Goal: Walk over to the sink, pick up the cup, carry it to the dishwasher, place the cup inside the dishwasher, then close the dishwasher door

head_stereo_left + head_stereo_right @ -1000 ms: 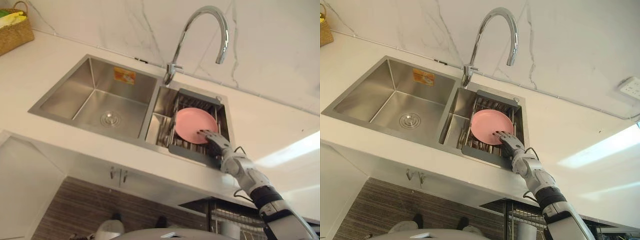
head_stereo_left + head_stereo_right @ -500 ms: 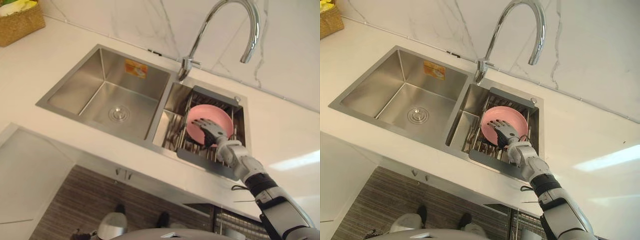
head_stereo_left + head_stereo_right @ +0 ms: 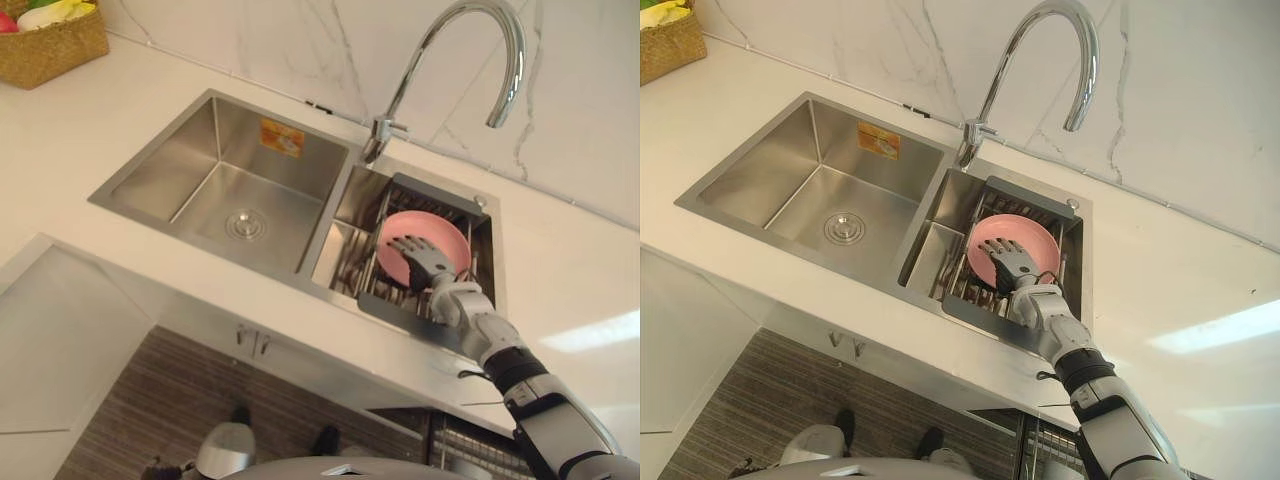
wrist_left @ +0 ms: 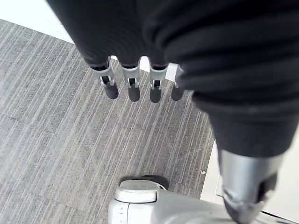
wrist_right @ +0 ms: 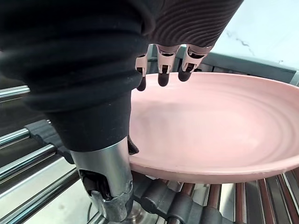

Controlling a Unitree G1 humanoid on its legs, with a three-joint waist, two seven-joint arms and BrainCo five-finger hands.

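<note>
Fingers point(image 4: 132, 86) of the left hand hang straight and loose over the grey floor point(image 4: 56, 140). The right hand point(image 3: 425, 262) spreads loose fingers over a pink plate point(image 3: 446, 232), not squeezing it. I think the job is just starting: lifting, carrying, loading and shutting the door are all left. The round plate lies on a rack point(image 3: 395, 308) of shiny bars, at 3 o'clock from the deep steel sink point(image 3: 200, 195). A curved tap point(image 3: 405, 85) stands at 12 o'clock.

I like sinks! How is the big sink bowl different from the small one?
The big basin is wider and shows its drain; the small basin is narrower and holds a rack with a pink plate. Both are shiny steel.
</note>
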